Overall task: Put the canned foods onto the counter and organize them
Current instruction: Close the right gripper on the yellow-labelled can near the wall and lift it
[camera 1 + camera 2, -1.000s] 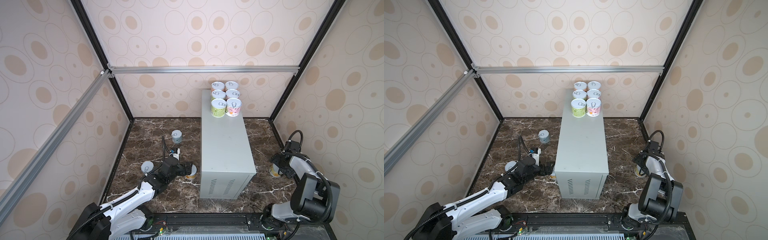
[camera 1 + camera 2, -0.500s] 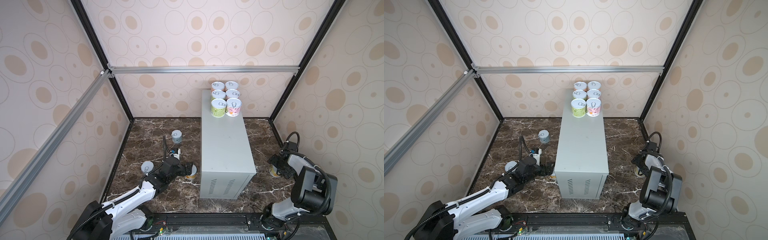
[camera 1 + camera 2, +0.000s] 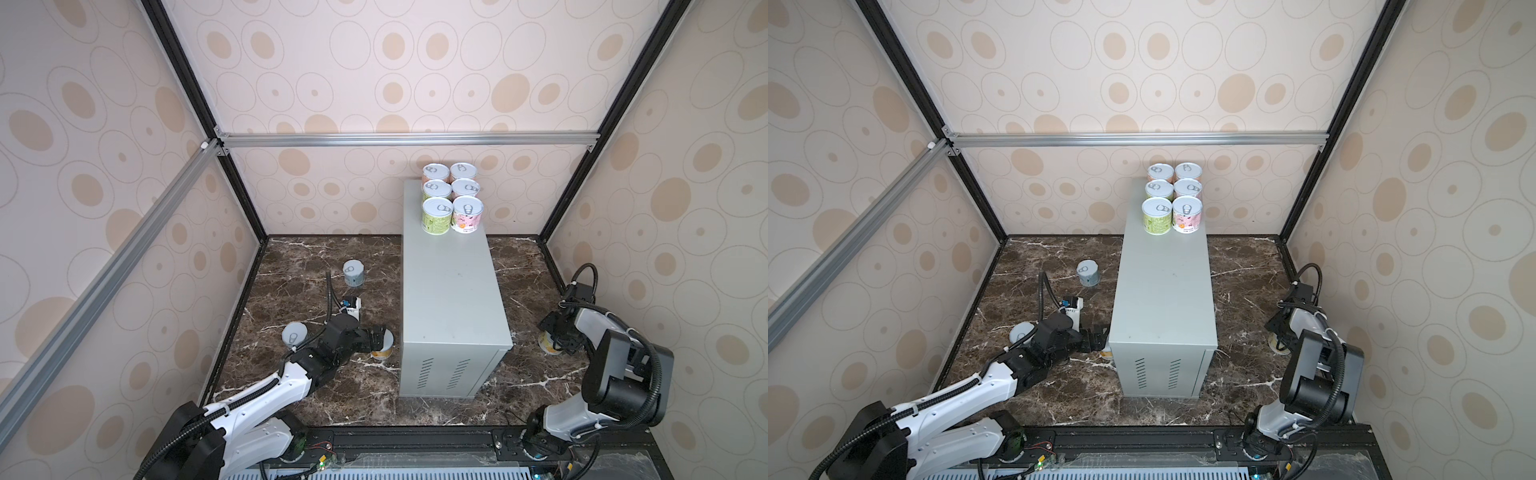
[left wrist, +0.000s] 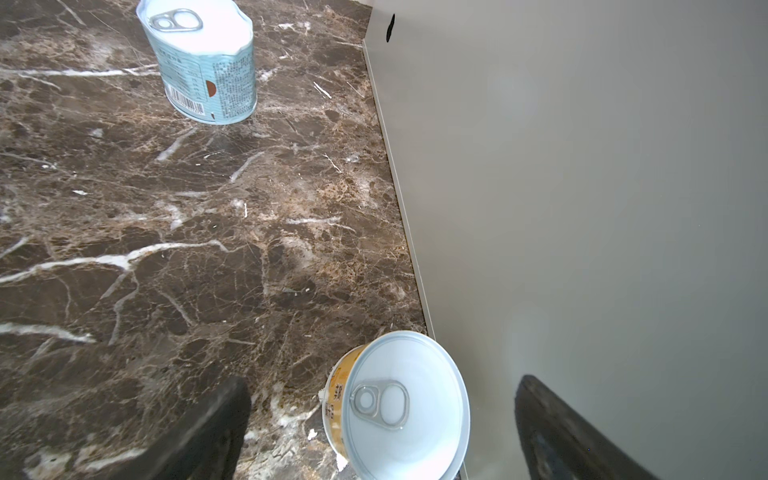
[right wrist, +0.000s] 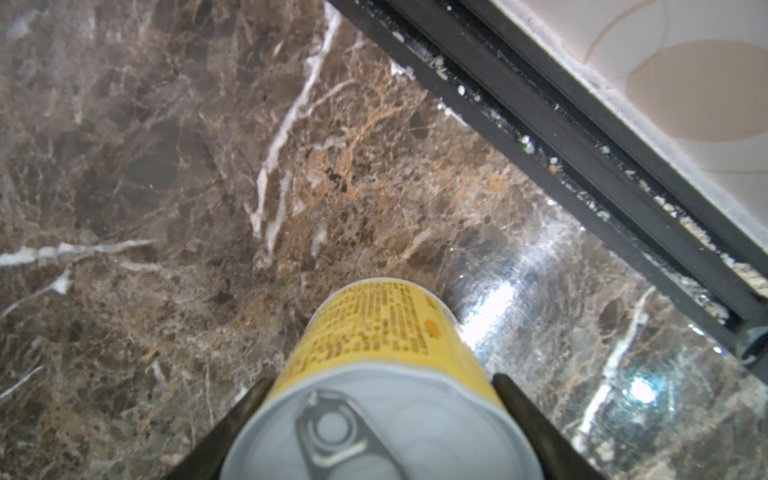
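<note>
yellow can (image 5: 374, 328) is being gripped by right gripper (image 5: 382, 384); left gripper (image 4: 382, 384) is hanging wide open astride orange can (image 4: 415, 436).

Both top views are evenly, softly lit and kept sharp; only faint shadows are cast on the marble surface (image 3: 316, 257) beside the counter (image 3: 451, 291). In the right wrist view hard white glare is thrown on the marble, and the yellow can (image 5: 374, 328) is blurred at its lid. In the left wrist view the dark fingers (image 4: 552, 440) are defocused, and the pale blue can (image 4: 208, 75) is warped at the frame edge, its lid washed out.
</note>
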Robot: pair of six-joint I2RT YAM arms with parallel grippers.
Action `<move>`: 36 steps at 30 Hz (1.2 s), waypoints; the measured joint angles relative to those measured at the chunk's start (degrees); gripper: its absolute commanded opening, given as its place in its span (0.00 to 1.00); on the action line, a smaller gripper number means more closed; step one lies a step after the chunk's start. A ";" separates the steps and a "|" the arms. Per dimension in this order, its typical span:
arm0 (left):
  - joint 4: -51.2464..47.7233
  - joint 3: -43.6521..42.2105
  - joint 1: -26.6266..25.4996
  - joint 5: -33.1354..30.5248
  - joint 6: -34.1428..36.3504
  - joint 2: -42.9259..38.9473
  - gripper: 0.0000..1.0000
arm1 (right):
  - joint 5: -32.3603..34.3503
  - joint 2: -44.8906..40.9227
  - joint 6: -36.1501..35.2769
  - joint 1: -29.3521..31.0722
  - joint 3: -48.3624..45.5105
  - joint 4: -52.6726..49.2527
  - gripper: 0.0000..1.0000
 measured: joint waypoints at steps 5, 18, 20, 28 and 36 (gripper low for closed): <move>0.00 -0.04 0.00 0.04 -0.02 -0.20 0.99 | -0.11 -0.15 -0.72 0.81 0.00 0.00 0.67; -0.09 -0.04 0.00 0.28 -0.17 -2.19 0.99 | -3.80 -8.98 -1.92 6.69 -0.04 -1.88 0.64; -0.13 -0.04 0.00 0.46 -0.22 -2.47 0.99 | -4.87 -10.56 -2.08 7.93 0.00 -2.56 0.64; -2.08 -0.04 0.02 0.90 -0.68 -5.16 0.99 | -8.04 -16.02 -2.86 12.15 1.51 -6.45 0.64; -5.84 0.33 0.04 0.72 -0.85 -8.76 0.99 | -11.04 -20.98 -3.58 16.79 5.84 -10.32 0.64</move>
